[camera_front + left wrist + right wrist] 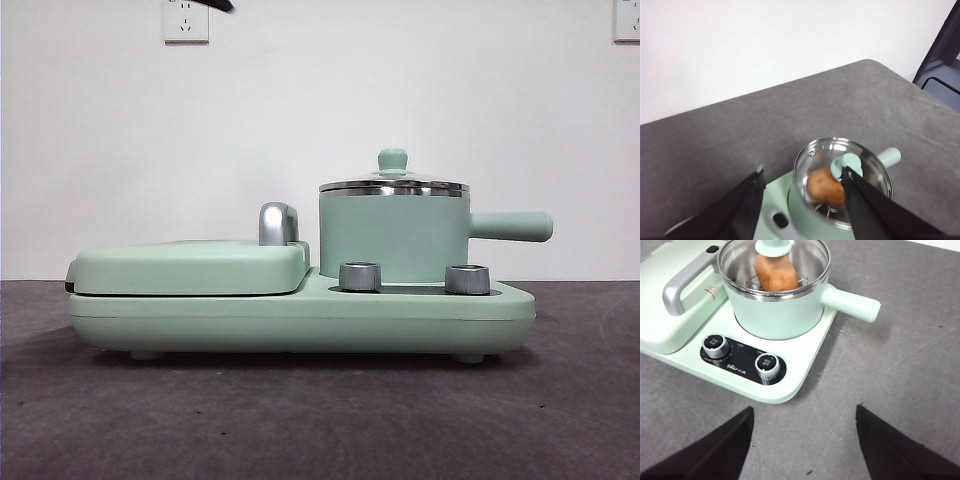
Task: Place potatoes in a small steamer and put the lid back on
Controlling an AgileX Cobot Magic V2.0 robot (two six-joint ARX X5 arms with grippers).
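The small steamer (393,240) stands on the right half of the mint-green appliance, handle pointing right. The glass lid (393,186) sits on its rim, green knob on top. Through the glass an orange-brown potato (775,272) lies inside the small steamer (780,315) on a wire rack. My left gripper (802,171) hovers open above the lid (860,160), one jaw tip near the knob, nothing held; the potato (824,186) shows below. Empty and open, my right gripper (805,409) hangs over the table in front of the appliance. A black arm tip (215,5) shows at the top edge.
The appliance base (300,315) carries a flat griddle cover (190,268) with a steel handle (277,223) on the left and two steel dials (360,276) at the front. Grey table surface surrounds it; the table corner (875,62) drops off in the left wrist view.
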